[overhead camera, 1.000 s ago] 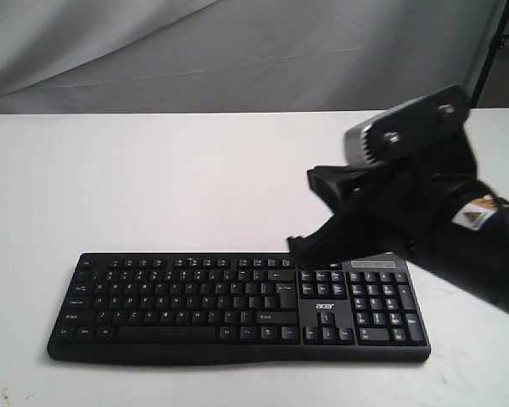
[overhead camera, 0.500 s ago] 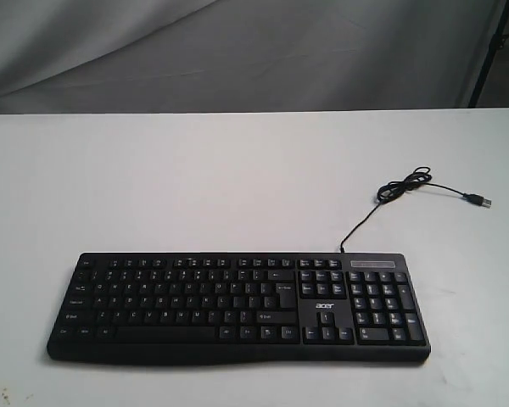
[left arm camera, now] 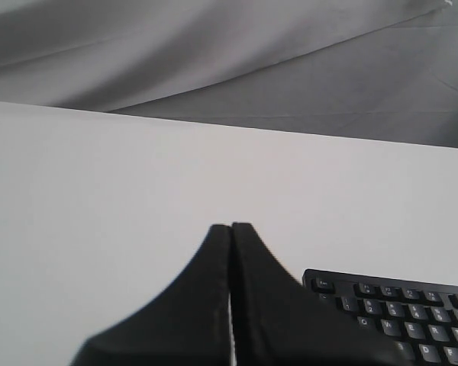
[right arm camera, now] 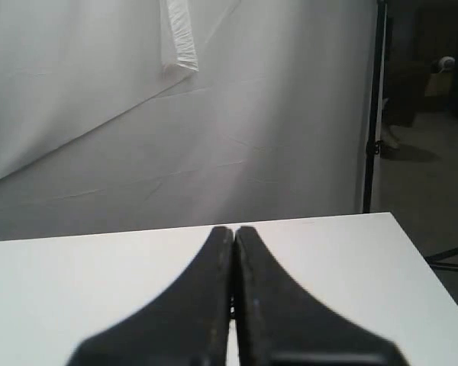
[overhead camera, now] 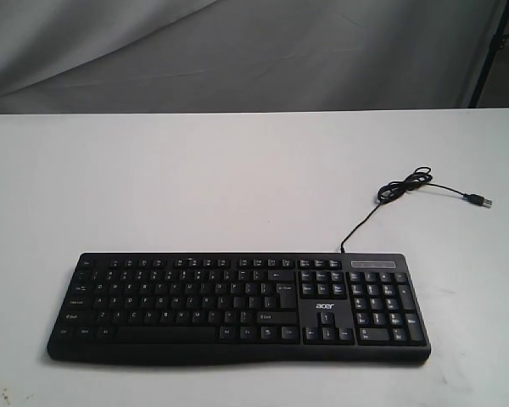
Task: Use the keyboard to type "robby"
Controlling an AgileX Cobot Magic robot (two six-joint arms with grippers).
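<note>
White table (overhead camera: 237, 170): the keyboard (overhead camera: 237, 307) is laid flat near the camera-side edge, num pad toward the right arm's side. It is judged light, stiff plastic, prob. apt to slide. No grasp is needed; the keys (overhead camera: 178, 292) are to be pressed straight down. Left gripper (left arm camera: 230, 227) & right gripper (right arm camera: 234, 229) are seen closed tight, nothing held. The cable (overhead camera: 390, 191) is trailed behind, unplugged.

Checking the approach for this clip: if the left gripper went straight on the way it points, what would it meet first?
Probably only bare table; the shut left gripper aims past the keyboard, whose corner lies to one side. Beyond is the grey backdrop. Depth is unclear.
</note>
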